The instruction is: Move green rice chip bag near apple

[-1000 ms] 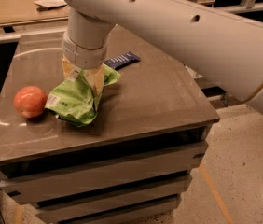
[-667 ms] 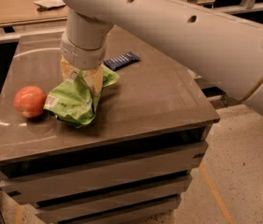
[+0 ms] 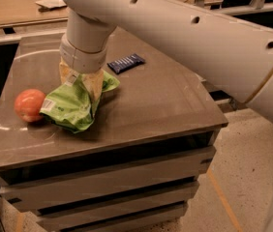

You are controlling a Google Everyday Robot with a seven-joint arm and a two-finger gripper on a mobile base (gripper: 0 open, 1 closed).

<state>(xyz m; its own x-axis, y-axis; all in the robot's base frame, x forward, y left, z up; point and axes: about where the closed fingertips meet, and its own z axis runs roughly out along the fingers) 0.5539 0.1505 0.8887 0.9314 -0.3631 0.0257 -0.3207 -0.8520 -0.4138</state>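
Note:
The green rice chip bag lies crumpled on the left part of the table, its left edge right beside the apple. The apple is red-orange and stands near the table's left edge. My gripper comes down from the big white arm onto the bag's upper right part. Its yellowish fingers stand on either side of the bag's raised fold and are opening. The bag's lower part rests on the table.
A small dark-blue wrapped bar lies on the table behind and to the right of the gripper. The brown table has drawers below. The white arm spans the upper right. A desk with clutter stands behind.

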